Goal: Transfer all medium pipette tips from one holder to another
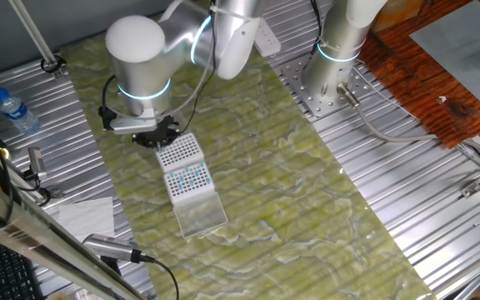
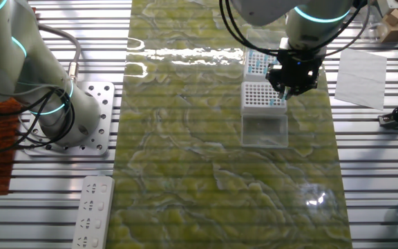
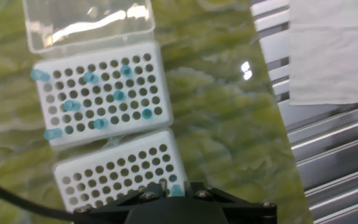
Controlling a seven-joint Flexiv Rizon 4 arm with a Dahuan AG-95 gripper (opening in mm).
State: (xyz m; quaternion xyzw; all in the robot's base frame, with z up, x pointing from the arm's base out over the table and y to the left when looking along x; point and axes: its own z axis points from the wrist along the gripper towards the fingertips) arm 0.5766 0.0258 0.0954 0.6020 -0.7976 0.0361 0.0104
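Blue-topped medium pipette tips (image 3: 98,99) are sitting scattered in the far rack (image 3: 101,93), ahead of the gripper (image 3: 173,194), which is hovering over the near rack's (image 3: 120,171) edge; one blue tip (image 3: 176,189) is showing at the fingers, grip unclear.

I'm looking at a ribbed metal table (image 1: 407,208) with a green marbled mat (image 1: 290,183) gleaming under overhead light; a water bottle (image 1: 13,110), white paper (image 2: 361,76) and a power strip (image 2: 92,211) are lying around.
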